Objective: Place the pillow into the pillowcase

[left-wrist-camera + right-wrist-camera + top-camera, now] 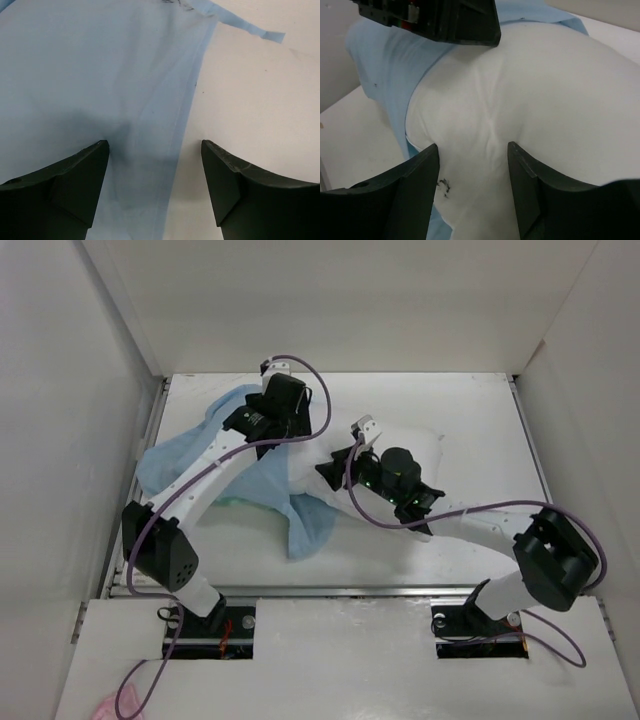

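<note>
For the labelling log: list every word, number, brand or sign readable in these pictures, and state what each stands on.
No readable word, number, brand or sign in any view.
On the pillow, a small dark mark: scribble-like, too small to read.
At the far edge of the pillowcase, dark specks: blurred, unreadable.
</note>
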`<control>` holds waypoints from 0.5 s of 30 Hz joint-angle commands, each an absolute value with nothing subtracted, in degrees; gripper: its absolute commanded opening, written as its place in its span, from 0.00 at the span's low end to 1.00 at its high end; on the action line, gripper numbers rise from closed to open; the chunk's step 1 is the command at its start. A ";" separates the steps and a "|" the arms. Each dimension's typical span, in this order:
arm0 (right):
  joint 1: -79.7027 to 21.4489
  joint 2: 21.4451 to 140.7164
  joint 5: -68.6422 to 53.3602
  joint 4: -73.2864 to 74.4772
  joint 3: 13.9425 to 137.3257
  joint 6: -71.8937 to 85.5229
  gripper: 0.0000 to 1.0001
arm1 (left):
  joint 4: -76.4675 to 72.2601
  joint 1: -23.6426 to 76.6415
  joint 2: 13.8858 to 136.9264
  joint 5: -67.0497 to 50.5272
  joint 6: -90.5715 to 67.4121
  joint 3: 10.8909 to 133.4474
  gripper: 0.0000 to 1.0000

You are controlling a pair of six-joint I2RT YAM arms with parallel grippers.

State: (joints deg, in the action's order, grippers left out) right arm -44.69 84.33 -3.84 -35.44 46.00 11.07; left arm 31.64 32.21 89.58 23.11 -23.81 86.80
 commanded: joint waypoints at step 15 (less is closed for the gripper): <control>-43.68 87.97 -0.14 -13.45 63.79 -4.66 1.00 | 40.96 31.82 94.83 36.74 -22.32 96.68 0.00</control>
